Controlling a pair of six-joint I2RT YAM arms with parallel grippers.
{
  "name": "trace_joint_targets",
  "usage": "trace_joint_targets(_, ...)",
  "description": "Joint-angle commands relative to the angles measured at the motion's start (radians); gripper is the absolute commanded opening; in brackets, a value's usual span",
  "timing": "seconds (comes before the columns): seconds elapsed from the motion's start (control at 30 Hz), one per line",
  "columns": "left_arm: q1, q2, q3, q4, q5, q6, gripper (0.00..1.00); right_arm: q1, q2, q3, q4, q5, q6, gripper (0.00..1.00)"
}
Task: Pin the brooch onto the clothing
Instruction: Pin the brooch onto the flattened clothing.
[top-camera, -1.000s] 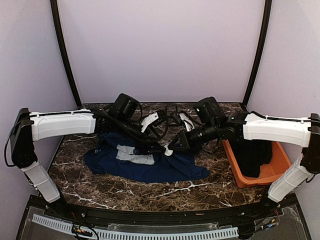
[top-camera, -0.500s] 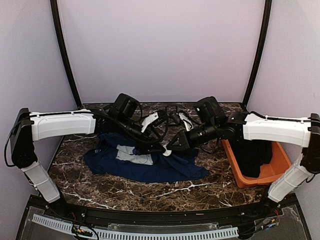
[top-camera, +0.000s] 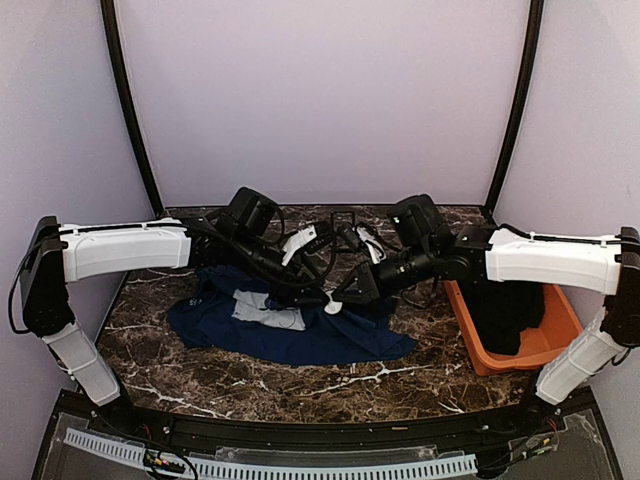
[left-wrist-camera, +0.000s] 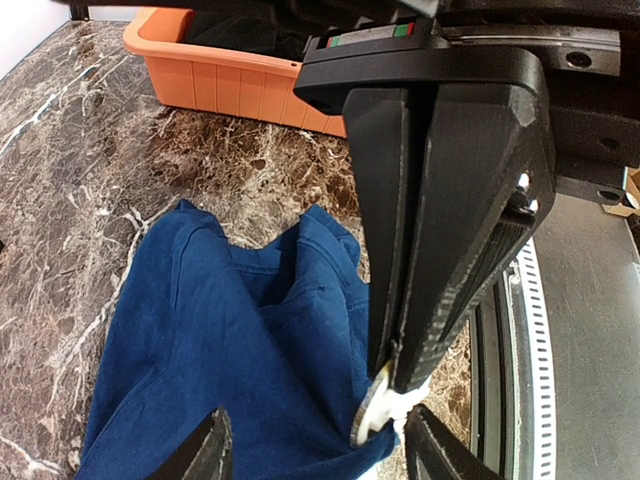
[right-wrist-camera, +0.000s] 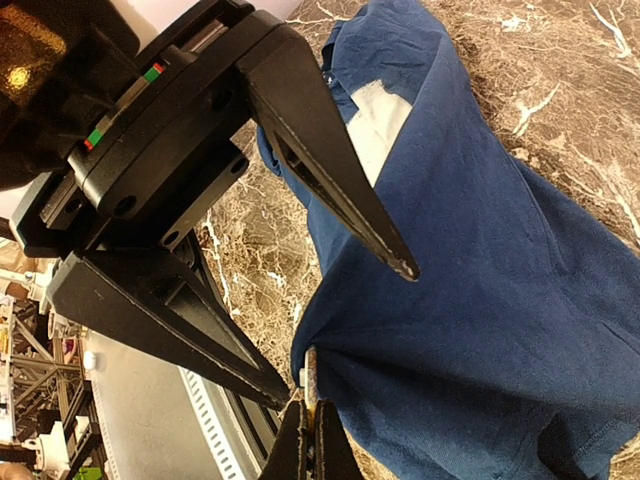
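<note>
The navy T-shirt (top-camera: 290, 330) lies crumpled on the marble table, its pale print (top-camera: 262, 308) facing up. It also shows in the left wrist view (left-wrist-camera: 220, 340) and the right wrist view (right-wrist-camera: 480, 260). My right gripper (top-camera: 342, 296) (right-wrist-camera: 310, 435) is shut on the small round brooch (right-wrist-camera: 311, 385), held edge-on against a raised fold at the shirt's edge. The brooch's white back shows in the left wrist view (left-wrist-camera: 378, 418) and the top view (top-camera: 333, 307). My left gripper (top-camera: 316, 297) (left-wrist-camera: 318, 445) is open, its jaws either side of that fold and the brooch.
An orange bin (top-camera: 472, 345) holding a black garment (top-camera: 505, 310) stands at the right, also in the left wrist view (left-wrist-camera: 215, 80). Cables loop between the two wrists at the back (top-camera: 335, 240). The table's front edge and a metal rail lie close by (left-wrist-camera: 580, 330).
My right gripper has barely moved. The left arm has barely moved.
</note>
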Motion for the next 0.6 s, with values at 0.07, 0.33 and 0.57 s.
trace_joint_targets(0.07, -0.002, -0.034, -0.016, -0.030, 0.034, 0.007, 0.58, 0.009, -0.017, -0.013, 0.065, -0.038, -0.007, 0.00)
trace_joint_targets(0.33, -0.002, -0.032, -0.013, -0.040, 0.049, 0.012, 0.56, 0.009, -0.021, -0.012, 0.070, -0.050, -0.009, 0.00)
trace_joint_targets(0.57, -0.003, -0.028, -0.012, -0.038, 0.047, 0.007, 0.43, 0.009, -0.017, -0.017, 0.076, -0.064, -0.008, 0.00)
